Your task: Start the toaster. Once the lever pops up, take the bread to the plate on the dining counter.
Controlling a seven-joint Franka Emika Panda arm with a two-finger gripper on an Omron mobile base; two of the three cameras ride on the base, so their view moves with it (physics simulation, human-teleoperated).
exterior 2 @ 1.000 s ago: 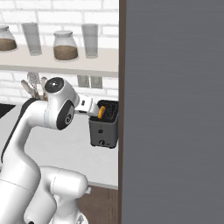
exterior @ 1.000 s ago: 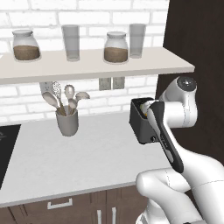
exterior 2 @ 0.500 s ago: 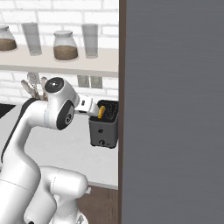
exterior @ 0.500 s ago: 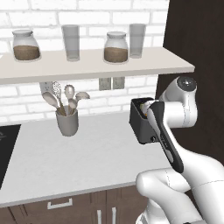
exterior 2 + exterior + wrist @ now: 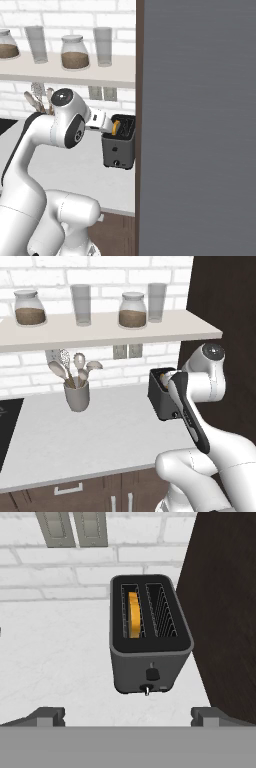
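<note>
The dark toaster point(image 5: 150, 637) stands on the pale worktop against a tall dark cabinet, its narrow face with knob and small lever point(image 5: 146, 689) turned toward the hand. A golden slice of bread point(image 5: 133, 614) sits down in its left slot; the other slot holds nothing. My gripper point(image 5: 129, 717) hovers above and in front of the toaster, open, with its fingertips point(image 5: 47, 716) spread wide and nothing between them. From the right base the toaster point(image 5: 120, 150) shows with the bread point(image 5: 116, 128) beside my hand. My arm partly covers the toaster point(image 5: 159, 398). The plate and dining counter are out of view.
A grey utensil holder point(image 5: 76, 395) with spoons stands at the back left of the worktop. A shelf point(image 5: 100, 331) with jars and glasses hangs overhead. The dark cabinet point(image 5: 225, 316) walls off the right side, and a stovetop edge point(image 5: 7, 426) lies far left.
</note>
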